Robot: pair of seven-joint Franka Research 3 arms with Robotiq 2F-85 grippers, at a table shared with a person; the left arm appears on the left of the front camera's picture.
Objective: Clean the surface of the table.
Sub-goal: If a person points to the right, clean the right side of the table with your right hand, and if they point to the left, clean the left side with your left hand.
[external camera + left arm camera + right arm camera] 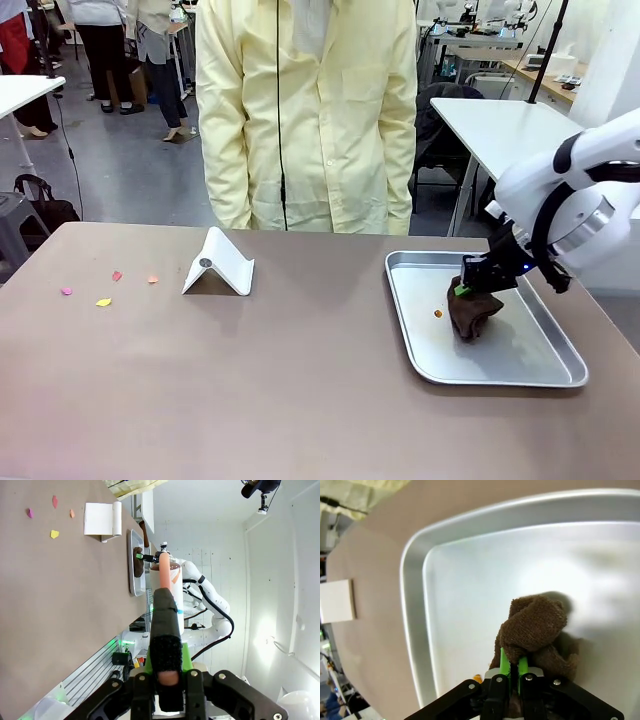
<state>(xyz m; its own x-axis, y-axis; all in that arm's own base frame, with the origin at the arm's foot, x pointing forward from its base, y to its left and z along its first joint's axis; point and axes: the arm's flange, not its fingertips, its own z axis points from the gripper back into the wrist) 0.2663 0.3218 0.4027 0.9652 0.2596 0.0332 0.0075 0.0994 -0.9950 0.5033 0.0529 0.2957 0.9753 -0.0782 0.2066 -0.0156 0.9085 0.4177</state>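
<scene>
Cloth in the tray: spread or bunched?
Bunched: the cloth is a crumpled lump pinched in the right gripper, over the tray.

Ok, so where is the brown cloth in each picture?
Front view: the brown cloth sits right of middle, in the silver tray, pinched by the right hand.
Left wrist view: it is small, left of middle near the top, in the tray.
Right wrist view: it is big, low and right of middle.
Shared landmark: the silver tray around it.
</scene>
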